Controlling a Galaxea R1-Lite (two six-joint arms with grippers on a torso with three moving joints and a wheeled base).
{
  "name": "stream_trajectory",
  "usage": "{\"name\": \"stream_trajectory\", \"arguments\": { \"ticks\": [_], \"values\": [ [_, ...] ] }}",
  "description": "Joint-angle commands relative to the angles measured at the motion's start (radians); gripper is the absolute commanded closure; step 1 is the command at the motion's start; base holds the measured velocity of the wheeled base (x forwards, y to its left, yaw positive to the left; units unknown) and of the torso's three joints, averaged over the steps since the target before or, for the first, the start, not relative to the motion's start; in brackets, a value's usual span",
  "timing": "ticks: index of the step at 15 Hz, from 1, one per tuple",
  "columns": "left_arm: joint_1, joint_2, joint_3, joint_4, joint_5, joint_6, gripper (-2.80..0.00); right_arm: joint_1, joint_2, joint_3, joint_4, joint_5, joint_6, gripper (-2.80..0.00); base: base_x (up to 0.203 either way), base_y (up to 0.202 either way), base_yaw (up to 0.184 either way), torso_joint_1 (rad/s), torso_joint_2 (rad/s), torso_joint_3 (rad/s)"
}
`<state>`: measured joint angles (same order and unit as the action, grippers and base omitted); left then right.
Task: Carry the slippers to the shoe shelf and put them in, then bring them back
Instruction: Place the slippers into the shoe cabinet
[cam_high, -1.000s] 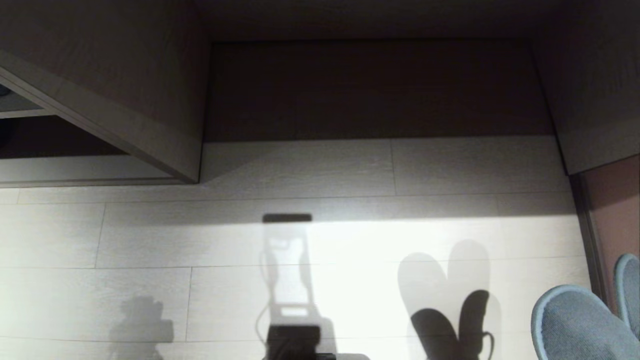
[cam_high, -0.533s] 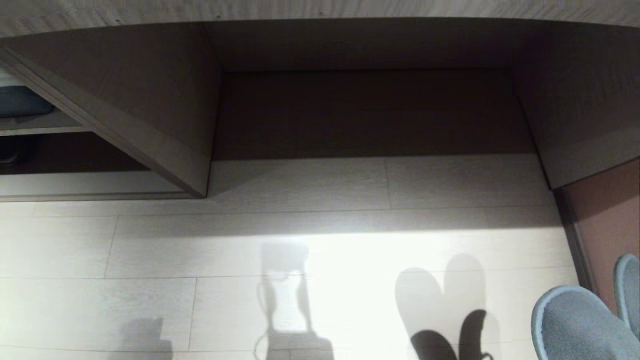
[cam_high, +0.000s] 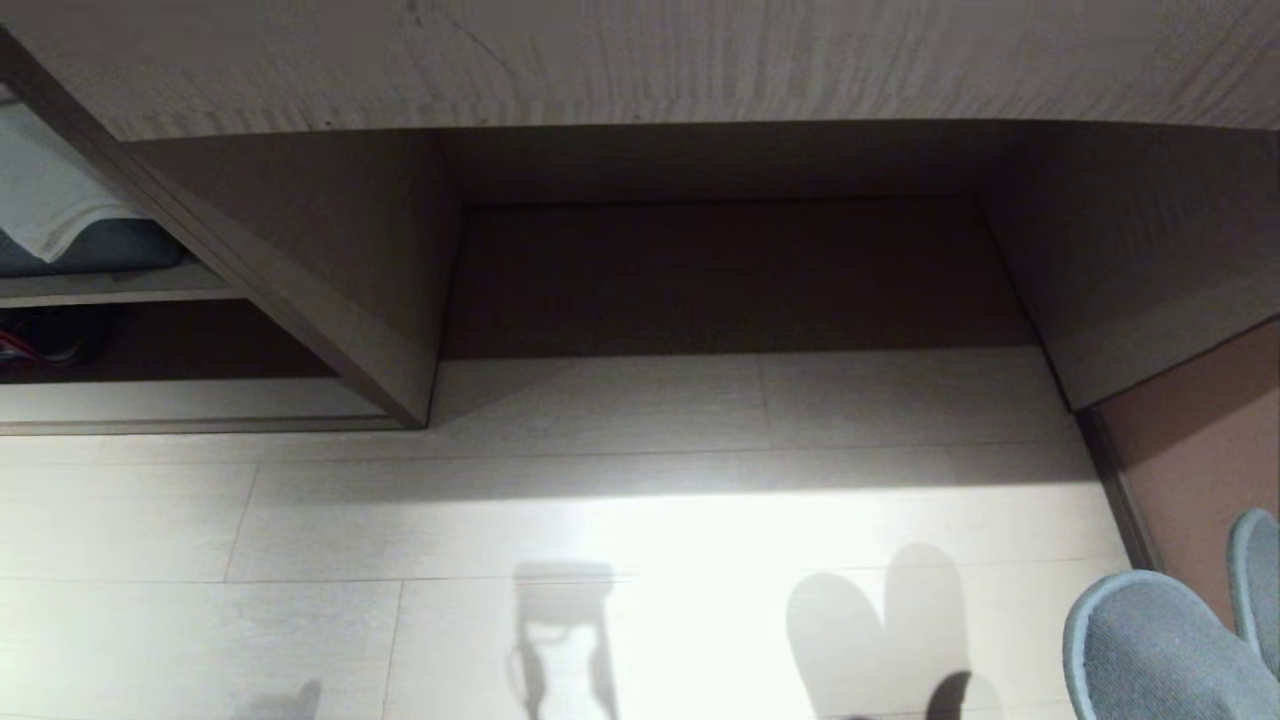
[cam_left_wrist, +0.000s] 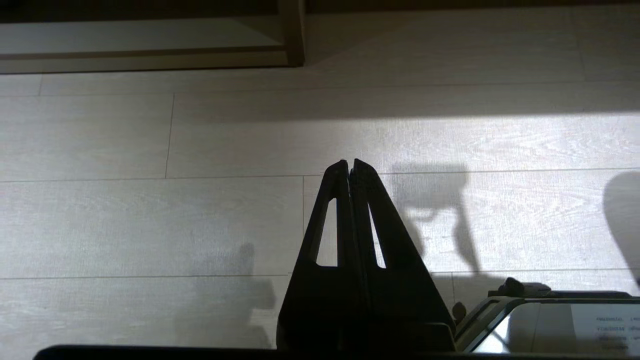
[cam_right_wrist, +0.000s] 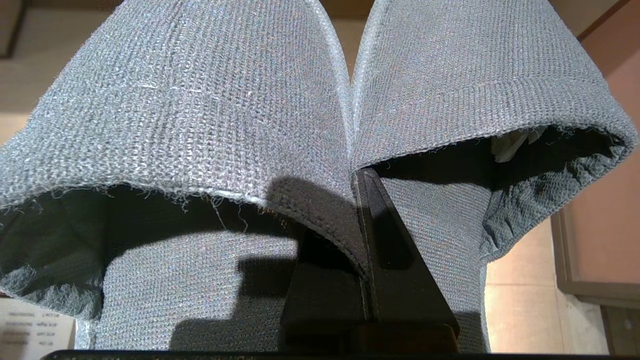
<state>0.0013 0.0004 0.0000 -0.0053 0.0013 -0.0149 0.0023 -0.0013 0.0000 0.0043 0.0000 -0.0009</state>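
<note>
The slippers (cam_high: 1150, 640), a pair in grey-blue knit fabric, hang side by side at the lower right of the head view, toes pointing away from me. In the right wrist view they fill the picture (cam_right_wrist: 200, 100), and my right gripper (cam_right_wrist: 356, 180) is shut on their touching inner edges. The shoe shelf (cam_high: 150, 400) is the low compartment at the far left, behind a slanted side panel (cam_high: 330, 340), and its base board shows in the left wrist view (cam_left_wrist: 150, 55). My left gripper (cam_left_wrist: 350, 162) hangs shut and empty above the pale floor.
A squarer, dark desk alcove (cam_high: 730, 270) lies straight ahead under a pale wood top (cam_high: 640, 60). A blue cushion with white cloth (cam_high: 80, 240) sits over the shelf. A brown wall panel (cam_high: 1200, 450) closes the right side. My own base (cam_left_wrist: 550, 320) shows beside the left gripper.
The head view has tilted upward: the whole scene slid down the picture and the desk top came into sight. The slippers stay held at the same spot.
</note>
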Motion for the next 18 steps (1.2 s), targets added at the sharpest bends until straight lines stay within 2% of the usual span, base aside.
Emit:
{"name": "stream_trajectory", "arguments": {
  "ticks": [1,18],
  "values": [
    [0.0,0.001,0.0,-0.001,0.0,0.0,0.0,0.001,0.001,0.0,0.0,0.0,-0.001,0.0,0.0,0.0,0.0,-0.004,0.01,0.19],
    [0.0,0.001,0.0,-0.001,0.0,0.0,0.0,0.001,0.001,0.0,0.0,0.0,-0.001,0.0,0.0,0.0,0.0,0.002,0.0,0.201]
  ]
}}
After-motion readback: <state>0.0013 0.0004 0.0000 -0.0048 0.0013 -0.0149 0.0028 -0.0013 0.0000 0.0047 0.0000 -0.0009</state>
